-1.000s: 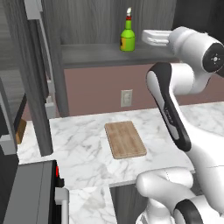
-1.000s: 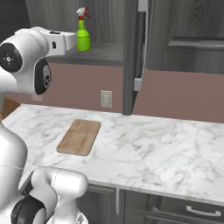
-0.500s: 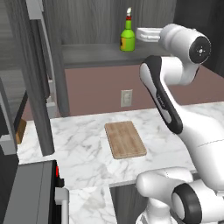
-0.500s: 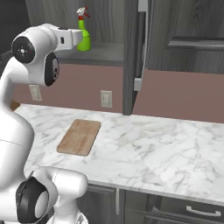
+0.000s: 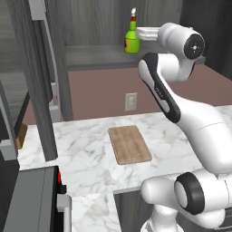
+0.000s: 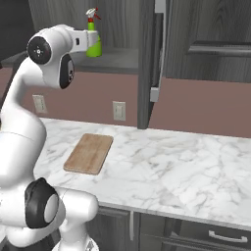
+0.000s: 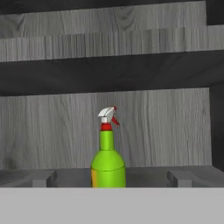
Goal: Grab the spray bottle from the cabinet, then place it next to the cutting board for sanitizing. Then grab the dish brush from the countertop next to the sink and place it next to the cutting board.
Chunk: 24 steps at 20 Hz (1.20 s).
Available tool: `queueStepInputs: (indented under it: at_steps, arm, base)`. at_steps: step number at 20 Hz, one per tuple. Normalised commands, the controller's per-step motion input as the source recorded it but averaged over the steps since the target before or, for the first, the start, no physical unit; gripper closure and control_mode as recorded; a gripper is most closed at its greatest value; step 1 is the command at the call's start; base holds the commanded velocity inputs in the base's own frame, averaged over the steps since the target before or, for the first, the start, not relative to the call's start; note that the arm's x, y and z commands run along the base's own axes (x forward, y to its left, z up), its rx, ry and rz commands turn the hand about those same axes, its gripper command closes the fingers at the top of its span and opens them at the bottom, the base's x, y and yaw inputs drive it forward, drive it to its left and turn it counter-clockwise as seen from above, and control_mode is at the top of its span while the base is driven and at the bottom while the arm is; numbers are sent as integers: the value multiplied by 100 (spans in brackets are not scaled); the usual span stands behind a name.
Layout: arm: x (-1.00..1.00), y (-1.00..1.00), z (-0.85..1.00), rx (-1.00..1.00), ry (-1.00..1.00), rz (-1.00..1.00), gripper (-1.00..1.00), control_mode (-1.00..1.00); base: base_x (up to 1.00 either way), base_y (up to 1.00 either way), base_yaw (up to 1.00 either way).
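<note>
The spray bottle (image 7: 108,157) stands upright on the cabinet (image 7: 153,127) shelf, seemingly just ahead of the wide-open, empty gripper (image 5: 141,32).

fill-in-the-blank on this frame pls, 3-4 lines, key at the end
1. The spray bottle stands upright on the shelf of the ____.
2. The claw beside the bottle has its jaws ____.
3. The cutting board lies flat on the white marble ____.
4. On the wall behind the board sits a white ____.

Missing words: cabinet; open; countertop; outlet
</note>
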Motion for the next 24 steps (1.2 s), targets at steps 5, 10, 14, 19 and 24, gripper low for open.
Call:
queueStepInputs:
  at_steps: [5, 10, 14, 19, 24]
  arm:
    - [46, 6, 0, -2, 3, 0, -100, -100]
    - [37, 18, 0, -4, 0, 0, -100, -100]
    - [47, 15, 0, -3, 5, -1, -100, -100]
    - [52, 4, 0, -1, 6, 0, -100, -100]
    - [46, 0, 0, 0, 2, 0, -100, -100]
  base:
    - [0, 0, 0]
    - [0, 0, 0]
    - [0, 0, 0]
    - [0, 0, 0]
    - [0, 0, 0]
